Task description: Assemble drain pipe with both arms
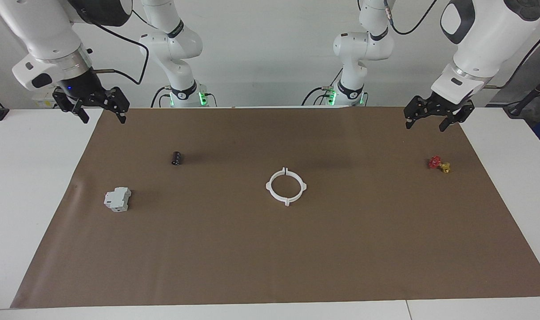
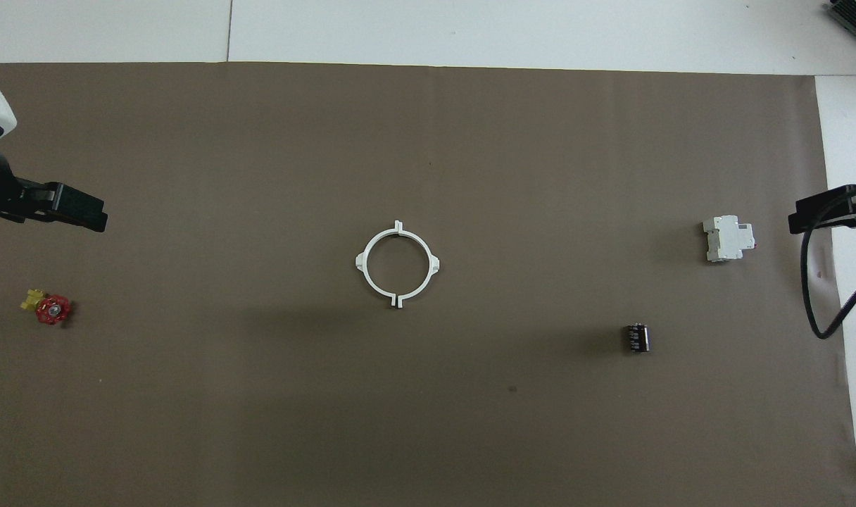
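white drain pipe (image 1: 286,186) mid-mat (image 1: 270,266)

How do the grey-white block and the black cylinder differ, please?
The block is pale and boxy; the cylinder is black and round. The block looks clearly bigger than the cylinder. The block lies farther from the robots than the cylinder and nearer the right arm's end. Both rest untouched on the brown mat.
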`<state>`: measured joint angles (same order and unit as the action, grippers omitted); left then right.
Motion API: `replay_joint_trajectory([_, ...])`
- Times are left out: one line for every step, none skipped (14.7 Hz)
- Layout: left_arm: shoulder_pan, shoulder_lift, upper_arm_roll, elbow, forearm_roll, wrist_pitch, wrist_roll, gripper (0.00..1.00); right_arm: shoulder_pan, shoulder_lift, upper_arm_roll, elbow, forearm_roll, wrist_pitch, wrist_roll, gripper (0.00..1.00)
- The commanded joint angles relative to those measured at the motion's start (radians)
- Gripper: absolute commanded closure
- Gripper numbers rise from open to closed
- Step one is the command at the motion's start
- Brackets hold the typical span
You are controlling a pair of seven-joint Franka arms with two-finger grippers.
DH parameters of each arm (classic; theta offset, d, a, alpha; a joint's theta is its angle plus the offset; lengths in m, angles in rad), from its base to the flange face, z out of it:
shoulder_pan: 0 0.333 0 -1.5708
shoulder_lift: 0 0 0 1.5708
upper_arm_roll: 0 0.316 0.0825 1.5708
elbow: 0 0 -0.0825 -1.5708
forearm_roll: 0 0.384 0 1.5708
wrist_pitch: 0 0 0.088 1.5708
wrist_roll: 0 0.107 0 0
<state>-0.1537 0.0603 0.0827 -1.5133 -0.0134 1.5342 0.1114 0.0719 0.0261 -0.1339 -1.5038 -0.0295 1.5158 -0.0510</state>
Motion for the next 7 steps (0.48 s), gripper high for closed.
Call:
replay_joint_trajectory([0.002,-0.017,-0.001,-0.016,-0.002,0.001,-0.016,0.00,-0.006,-0.014,0.002,-0.013,0.000,0.009,-0.026,0.00])
replay_joint_trajectory([0.002,-0.017,-0.001,-0.016,-0.002,0.001,-0.016,0.00,-0.004,-0.014,0.002,-0.013,0.000,0.009,-0.026,0.00])
replay_joint_trajectory([0.002,-0.017,-0.001,-0.016,-0.002,0.001,-0.015,0.00,-0.006,-0.014,0.002,-0.013,0.000,0.009,-0.026,0.00])
replay_joint_trajectory([0.003,-0.017,0.000,-0.016,-0.002,0.003,-0.015,0.00,-0.006,-0.014,0.002,-0.013,0.000,0.009,-0.026,0.00])
replay_joint_trajectory([0.003,-0.020,0.000,-0.018,-0.002,0.013,-0.015,0.00,-0.006,-0.014,0.002,-0.013,0.000,0.009,-0.026,0.00])
replay_joint_trajectory([0.003,-0.022,0.002,-0.024,-0.002,0.023,-0.015,0.00,-0.006,-0.014,0.002,-0.013,0.000,0.009,-0.026,0.00])
replay_joint_trajectory([0.003,-0.023,0.011,-0.028,-0.002,0.039,-0.013,0.00,-0.006,-0.014,0.002,-0.013,0.000,0.009,-0.026,0.00])
